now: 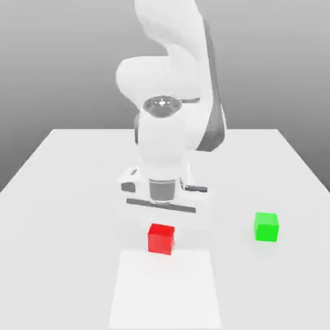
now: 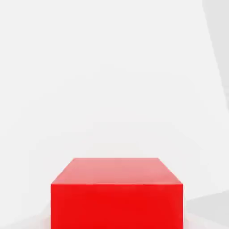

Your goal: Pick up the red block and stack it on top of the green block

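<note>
Two blocks, red block and green block, well apart.

red block: plain saturated red, no markings. green block: plain bright green. table: flat white. arm: white with dark grey sections. backdrop grey.

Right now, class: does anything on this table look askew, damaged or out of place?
Nothing stands out. The red block is held in the gripper and the green block sits flat and whole on the white table, well apart.
</note>
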